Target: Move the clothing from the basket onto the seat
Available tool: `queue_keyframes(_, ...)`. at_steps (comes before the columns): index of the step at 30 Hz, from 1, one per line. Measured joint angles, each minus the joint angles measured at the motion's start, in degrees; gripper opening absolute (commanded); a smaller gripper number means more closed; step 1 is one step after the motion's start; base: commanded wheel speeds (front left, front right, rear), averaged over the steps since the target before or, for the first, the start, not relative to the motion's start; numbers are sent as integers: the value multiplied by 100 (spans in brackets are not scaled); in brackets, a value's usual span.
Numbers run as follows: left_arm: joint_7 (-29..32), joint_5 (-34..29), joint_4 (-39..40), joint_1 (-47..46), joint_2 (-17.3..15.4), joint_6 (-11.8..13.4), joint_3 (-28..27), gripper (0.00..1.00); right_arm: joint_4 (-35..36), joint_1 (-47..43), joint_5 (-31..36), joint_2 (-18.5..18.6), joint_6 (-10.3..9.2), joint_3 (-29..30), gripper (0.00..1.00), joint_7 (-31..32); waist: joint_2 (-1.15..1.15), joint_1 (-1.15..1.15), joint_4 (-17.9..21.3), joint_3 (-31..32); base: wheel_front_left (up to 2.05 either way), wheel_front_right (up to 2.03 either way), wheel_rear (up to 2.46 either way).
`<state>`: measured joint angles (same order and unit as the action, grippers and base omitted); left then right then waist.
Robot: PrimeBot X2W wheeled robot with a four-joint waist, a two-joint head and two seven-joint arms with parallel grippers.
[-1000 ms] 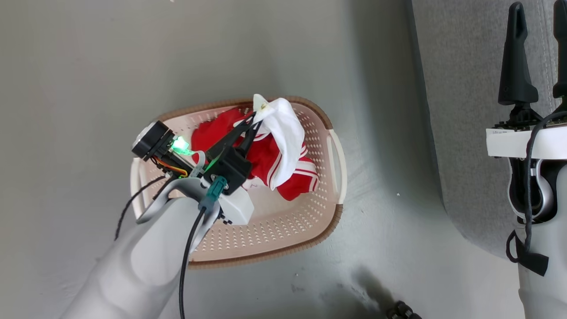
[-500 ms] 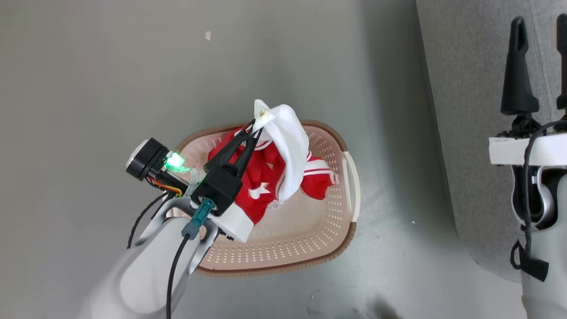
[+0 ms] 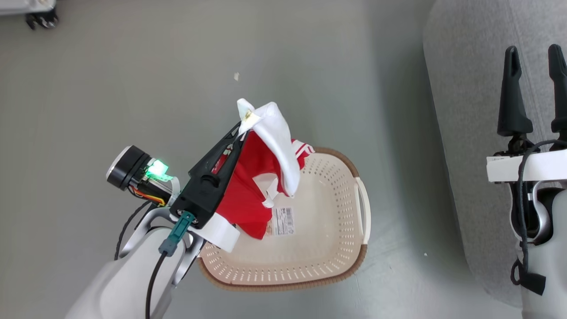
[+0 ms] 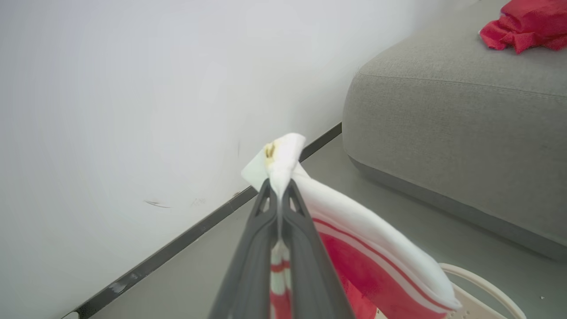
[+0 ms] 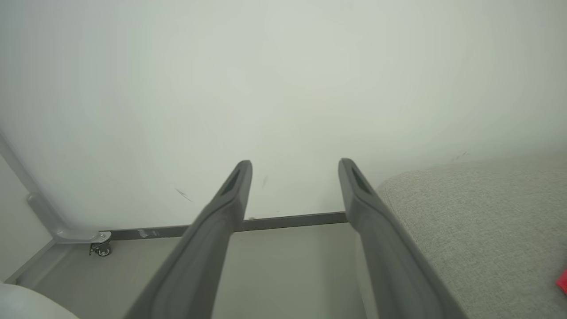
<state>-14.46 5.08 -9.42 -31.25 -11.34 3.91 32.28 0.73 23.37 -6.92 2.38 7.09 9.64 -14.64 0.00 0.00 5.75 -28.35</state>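
My left gripper [image 3: 242, 126] is shut on the white edge of a red-and-white garment [image 3: 248, 195], which hangs from the fingertips above the basket's left half. In the left wrist view the fingers [image 4: 266, 208] pinch the white fabric [image 4: 283, 155], and red cloth with striped trim [image 4: 376, 252] drapes down. The cream basket [image 3: 319, 252] stands on the floor with its bottom and a barcode sticker [image 3: 283, 220] showing. The grey seat [image 3: 469, 110] lies to the right, and another red garment [image 4: 527, 22] rests on it. My right gripper [image 3: 533, 48] is open over the seat's edge, holding nothing.
A grey floor surrounds the basket. A white wall with a dark baseboard [image 4: 195, 230] runs behind. A caster wheel [image 5: 102, 250] of a frame stands by the wall, and a wheeled base [image 3: 40, 17] shows at the far left.
The left gripper has risen, lifting the garment out of the basket and uncovering the barcode sticker. The head camera has also shifted. The right gripper stays open.
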Motion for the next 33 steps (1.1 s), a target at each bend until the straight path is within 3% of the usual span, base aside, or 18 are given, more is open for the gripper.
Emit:
queue_keyframes(19,0,599,215,511,-129,0,-385,0,-215,-590,198,10,-1,-7,100,0,0,0,-294,1062,0,0,0)
queue_keyframes(33,0,700,290,596,-320,-13,-576,0,-367,-1058,240,20,-1,-133,100,0,0,0,-406,1859,0,0,0)
